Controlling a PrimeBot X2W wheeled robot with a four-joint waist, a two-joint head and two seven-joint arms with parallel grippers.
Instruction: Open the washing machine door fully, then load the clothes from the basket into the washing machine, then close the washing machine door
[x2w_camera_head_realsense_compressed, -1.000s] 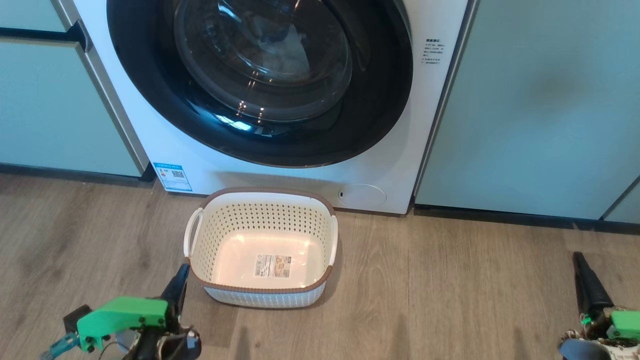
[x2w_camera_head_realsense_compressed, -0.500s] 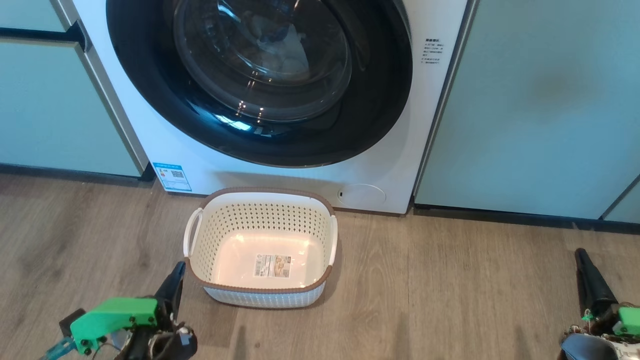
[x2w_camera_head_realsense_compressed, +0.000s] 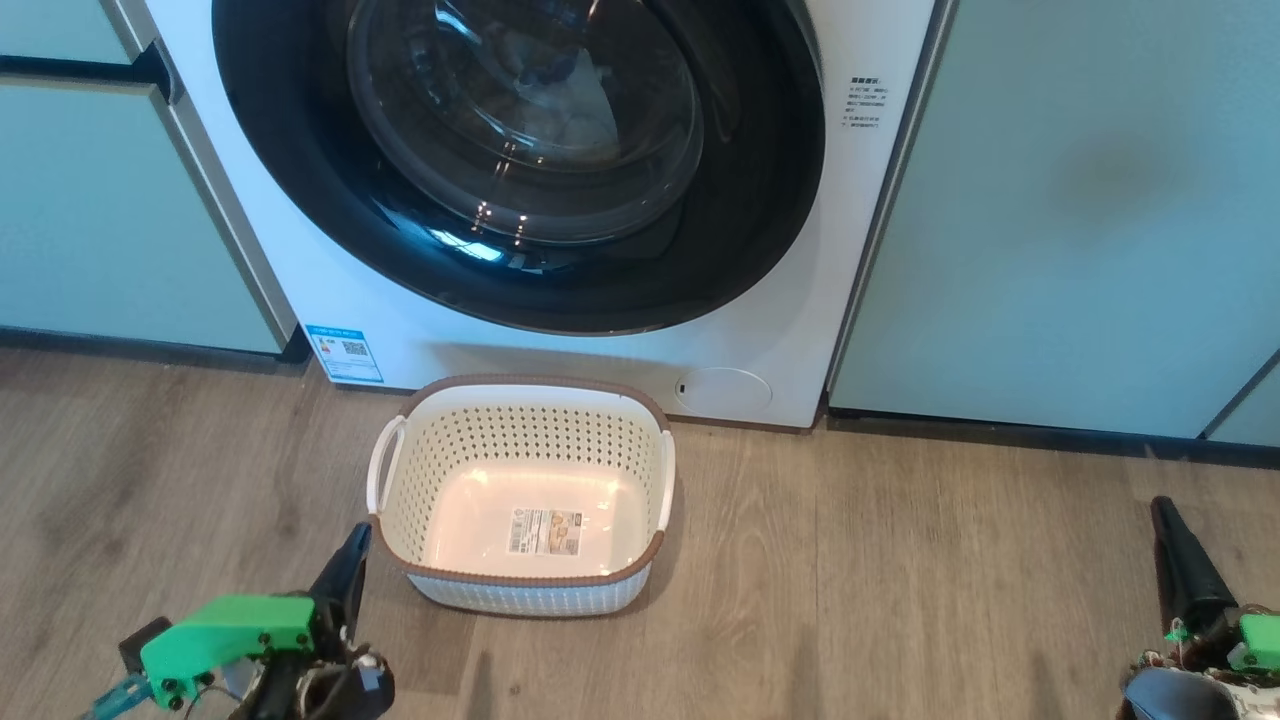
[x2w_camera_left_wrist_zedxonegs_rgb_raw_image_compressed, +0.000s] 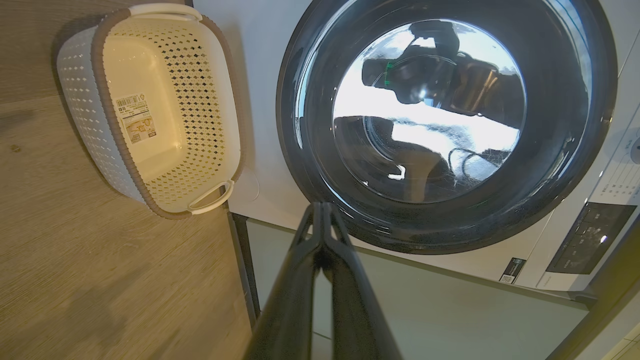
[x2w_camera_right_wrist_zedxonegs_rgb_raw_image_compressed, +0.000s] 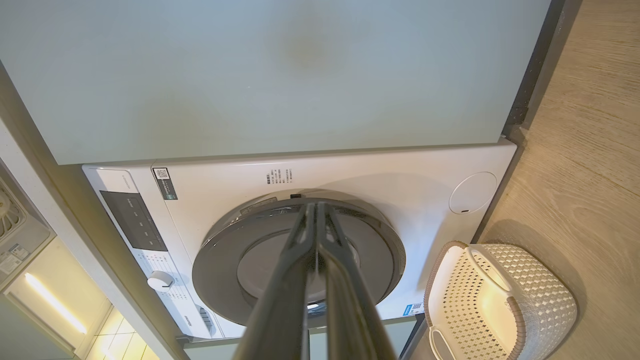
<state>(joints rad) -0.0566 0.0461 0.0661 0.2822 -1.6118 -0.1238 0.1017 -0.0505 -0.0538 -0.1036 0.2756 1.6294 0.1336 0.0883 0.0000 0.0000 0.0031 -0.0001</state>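
Looks like the last step's done: washing machine door (x2w_camera_head_realsense_compressed: 520, 160) at top centre sits closed, basket (x2w_camera_head_realsense_compressed: 530, 383) below it is empty. Left gripper (x2w_camera_head_realsense_compressed: 356, 548) and right gripper (x2w_camera_head_realsense_compressed: 1166, 530) in the bottom corners are pinched together, holding nothing. Next I'd just back away.

The basket (x2w_camera_head_realsense_compressed: 520, 383) stands before the washing machine (x2w_camera_head_realsense_compressed: 790, 320).

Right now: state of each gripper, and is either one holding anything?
Left gripper: shut, fingers pressed together, holding nothing.
Right gripper: shut, fingers pressed together, holding nothing.
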